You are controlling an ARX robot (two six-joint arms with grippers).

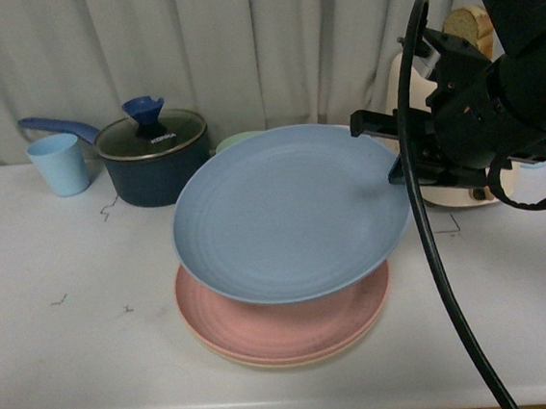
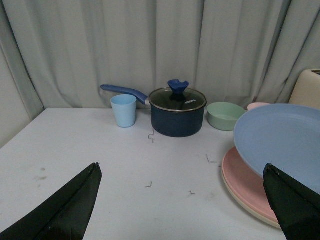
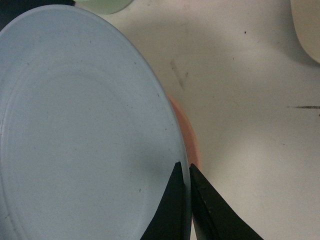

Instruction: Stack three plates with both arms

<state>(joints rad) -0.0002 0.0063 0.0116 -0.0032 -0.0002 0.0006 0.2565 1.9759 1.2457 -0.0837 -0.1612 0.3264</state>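
The light blue plate [image 1: 288, 213] hangs tilted above the pink plate [image 1: 285, 324], its near-left part low over it. The pink plate lies on the cream-beige plate [image 1: 298, 360], of which only a thin rim shows. My right gripper [image 1: 396, 159] is shut on the blue plate's right rim; the right wrist view shows its jaws [image 3: 184, 167] pinching that rim [image 3: 75, 125], with the pink plate [image 3: 192, 145] below. My left gripper [image 2: 181, 167] is open and empty above the table left of the stack; the blue plate [image 2: 285, 137] and pink plate [image 2: 245, 175] show in its view.
A dark blue lidded pot [image 1: 152, 153] with a long handle and a light blue cup [image 1: 59, 164] stand at the back left. A green bowl [image 2: 226, 115] and a pink bowl [image 2: 257, 106] stand behind the plates. A cream appliance [image 1: 445, 183] stands at the right. The table's front edge [image 1: 272, 398] is near.
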